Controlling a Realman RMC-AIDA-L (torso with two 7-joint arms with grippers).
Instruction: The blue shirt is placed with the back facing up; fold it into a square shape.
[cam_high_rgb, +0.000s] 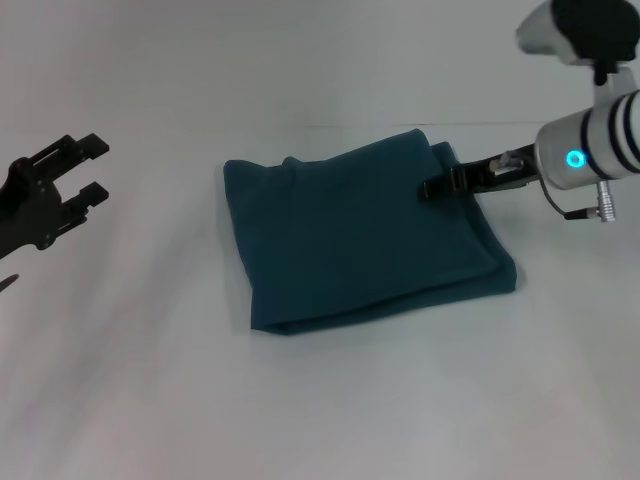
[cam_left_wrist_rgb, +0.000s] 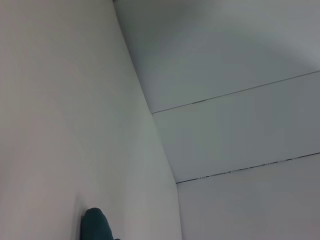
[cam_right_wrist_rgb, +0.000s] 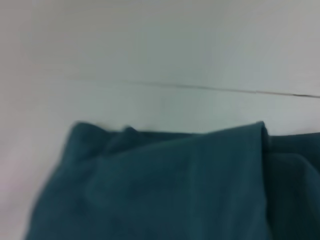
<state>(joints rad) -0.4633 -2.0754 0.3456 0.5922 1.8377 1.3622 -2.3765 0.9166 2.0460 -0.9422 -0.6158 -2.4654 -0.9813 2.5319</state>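
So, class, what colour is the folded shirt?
Plain dark teal-blue shirt, no lettering showing; clearest in the head view.

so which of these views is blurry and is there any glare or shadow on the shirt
Head view: sharp, even light, no glare on the blue shirt, only a thin shadow along its near edge; the right tool reads clearly. Right wrist view: soft and out of focus, folds smeared. Left wrist view: mostly pale surface, only a corner of shirt showing.

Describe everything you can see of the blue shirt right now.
The blue shirt is a plain dark teal, soft-looking cloth, already folded into a rough square of several layers lying flat on the white table. Its layered edges show along the near side, with small bumps at the far edge. The right gripper is over its far right corner; contact is unclear. The left gripper is well clear.
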